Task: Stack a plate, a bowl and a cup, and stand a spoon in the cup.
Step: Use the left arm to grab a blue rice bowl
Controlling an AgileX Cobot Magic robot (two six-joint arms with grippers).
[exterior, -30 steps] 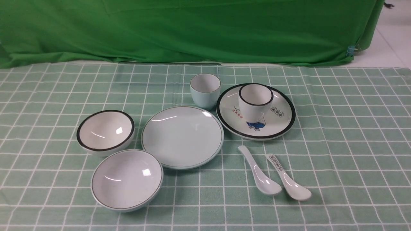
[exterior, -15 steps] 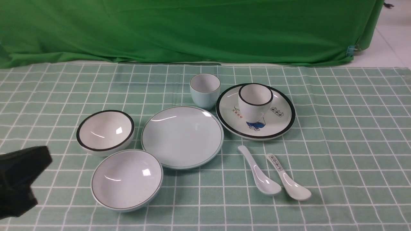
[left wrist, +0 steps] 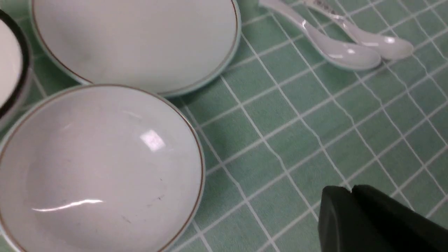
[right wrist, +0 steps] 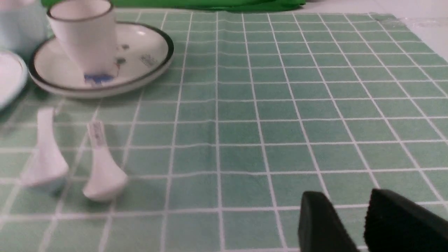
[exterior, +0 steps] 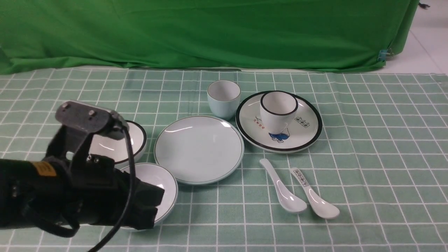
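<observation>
The pale blue plate [exterior: 198, 148] lies mid-table, with the pale blue cup [exterior: 223, 98] upright just behind it. The pale blue bowl [exterior: 164, 182] sits at the plate's front left, and my left arm hides its left part. The plain white spoon [exterior: 283, 190] lies to the right of the plate. My left gripper [exterior: 157, 203] is shut and empty, above the bowl's near side. In the left wrist view the gripper [left wrist: 351, 190] hangs over bare cloth beside the bowl [left wrist: 98, 168]. My right gripper [right wrist: 344, 196] is open by a small gap, empty, well above the cloth to the right of the spoon [right wrist: 45, 157]. It is out of the front view.
A white black-rimmed bowl [exterior: 138, 138] sits behind the pale blue bowl, partly hidden by my left arm. A white black-rimmed plate [exterior: 301, 134] holds a white black-rimmed cup [exterior: 278, 110]. A spoon with printed marks [exterior: 315, 199] lies right beside the plain one. A green backdrop hangs behind.
My left arm has come in from the left edge and moved right, over the left part of the pale blue bowl. The dishes and spoons have not moved.
</observation>
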